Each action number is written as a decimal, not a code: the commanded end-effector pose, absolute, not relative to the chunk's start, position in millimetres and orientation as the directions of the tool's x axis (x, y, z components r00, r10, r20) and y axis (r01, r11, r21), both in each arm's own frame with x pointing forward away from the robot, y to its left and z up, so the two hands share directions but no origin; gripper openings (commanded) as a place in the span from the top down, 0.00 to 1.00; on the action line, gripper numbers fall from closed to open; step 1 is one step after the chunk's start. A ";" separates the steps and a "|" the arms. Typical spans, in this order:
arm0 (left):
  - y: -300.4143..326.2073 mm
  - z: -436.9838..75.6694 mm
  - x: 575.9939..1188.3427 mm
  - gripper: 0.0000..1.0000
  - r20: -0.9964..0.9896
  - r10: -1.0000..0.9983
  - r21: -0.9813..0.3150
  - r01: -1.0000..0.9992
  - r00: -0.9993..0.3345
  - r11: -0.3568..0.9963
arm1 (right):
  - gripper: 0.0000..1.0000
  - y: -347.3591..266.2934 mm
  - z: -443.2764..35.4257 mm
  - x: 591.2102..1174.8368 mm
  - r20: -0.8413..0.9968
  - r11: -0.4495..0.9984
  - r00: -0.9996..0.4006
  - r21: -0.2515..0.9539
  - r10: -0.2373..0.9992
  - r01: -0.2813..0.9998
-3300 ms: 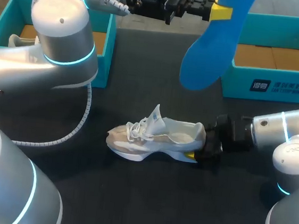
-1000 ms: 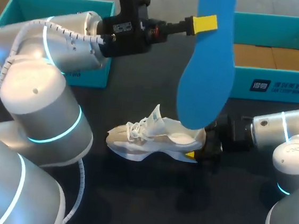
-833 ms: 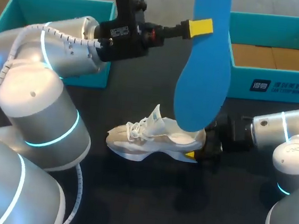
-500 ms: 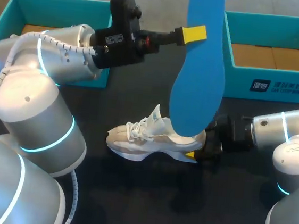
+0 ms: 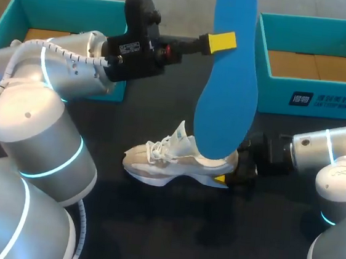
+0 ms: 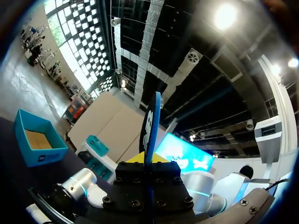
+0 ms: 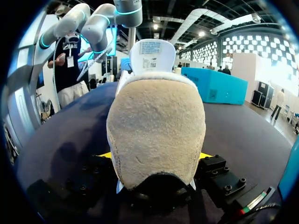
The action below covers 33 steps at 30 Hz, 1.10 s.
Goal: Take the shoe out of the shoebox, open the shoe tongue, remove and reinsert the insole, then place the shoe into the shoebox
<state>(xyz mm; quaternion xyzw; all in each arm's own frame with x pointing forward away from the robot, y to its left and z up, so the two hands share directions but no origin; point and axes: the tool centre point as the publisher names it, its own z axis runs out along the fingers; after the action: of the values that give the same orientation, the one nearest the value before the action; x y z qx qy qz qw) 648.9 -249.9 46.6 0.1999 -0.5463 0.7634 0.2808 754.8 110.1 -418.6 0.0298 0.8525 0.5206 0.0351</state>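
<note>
Dark table [image 5: 150, 226] carries white shoe [image 5: 163, 162], left shoebox [image 5: 69, 0] and right shoebox [image 5: 343, 101]

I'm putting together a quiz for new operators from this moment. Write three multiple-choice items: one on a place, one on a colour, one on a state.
1. Where is the shoe?
A. in the air
B. on the table
C. on the floor

2. What colour is the insole?
A. blue
B. red
C. white

3. The right end effector is:
A. open and free
B. shut on the insole
C. shut on the shoe's heel

Answers:
1. B, the shoe lies on the dark table.
2. A, the insole held upright by the left end effector is blue.
3. C, the right wrist view shows its yellow tips on both sides of the heel.
</note>
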 end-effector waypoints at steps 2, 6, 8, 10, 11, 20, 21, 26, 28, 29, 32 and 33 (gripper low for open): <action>-250.7 45.5 647.8 1.00 0.612 0.211 -0.721 -0.647 -0.763 -0.250 | 1.00 111.5 -419.3 754.9 -0.029 0.458 -0.996 0.889 0.089 0.015; -250.7 45.5 647.8 1.00 0.612 0.211 -0.721 -0.647 -0.763 -0.250 | 1.00 111.5 -419.3 754.9 -0.029 0.458 -0.996 0.889 0.089 0.015; -250.7 45.5 647.8 1.00 0.612 0.211 -0.721 -0.647 -0.763 -0.250 | 1.00 111.5 -419.3 754.9 -0.029 0.458 -0.996 0.889 0.089 0.015; -250.7 45.5 647.8 1.00 0.612 0.211 -0.721 -0.647 -0.763 -0.250 | 1.00 111.5 -419.3 754.9 -0.029 0.458 -0.996 0.889 0.089 0.015; -250.7 45.5 647.8 1.00 0.612 0.211 -0.721 -0.647 -0.763 -0.250 | 1.00 111.5 -419.3 754.9 -0.029 0.458 -0.996 0.889 0.089 0.015; -250.7 45.5 647.8 1.00 0.612 0.211 -0.721 -0.647 -0.763 -0.250 | 0.00 111.5 -419.3 754.9 -0.029 0.458 -0.996 0.889 0.089 0.015; -250.7 45.5 647.8 1.00 0.612 0.211 -0.721 -0.647 -0.763 -0.250 | 0.00 111.5 -419.3 754.9 -0.029 0.458 -0.996 0.889 0.089 0.015; -250.7 45.5 647.8 1.00 0.612 0.211 -0.721 -0.647 -0.763 -0.250 | 0.00 108.2 -413.4 756.9 -0.024 0.504 -0.995 0.863 0.100 0.030; -250.7 45.5 647.8 1.00 0.612 0.211 -0.721 -0.647 -0.763 -0.250 | 0.00 106.5 -409.0 757.8 -0.026 0.517 -0.993 0.855 0.112 0.036; -250.7 45.5 647.8 1.00 0.612 0.211 -0.721 -0.647 -0.763 -0.250 | 0.00 105.9 -406.2 758.2 -0.028 0.528 -0.993 0.849 0.114 0.037; -250.7 45.5 647.8 1.00 0.612 0.211 -0.721 -0.647 -0.763 -0.250 | 0.00 102.9 -397.3 759.1 -0.038 0.552 -0.991 0.833 0.132 0.041; -250.7 45.5 647.8 1.00 0.612 0.211 -0.721 -0.647 -0.763 -0.250 | 0.00 101.8 -394.5 759.1 -0.042 0.563 -0.989 0.826 0.138 0.044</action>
<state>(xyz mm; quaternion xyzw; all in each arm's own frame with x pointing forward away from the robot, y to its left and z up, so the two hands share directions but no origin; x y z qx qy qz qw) 648.7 -249.6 46.2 0.1995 -0.5464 0.7633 0.2812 763.6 103.5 -406.5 0.0470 0.8712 0.4863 0.0489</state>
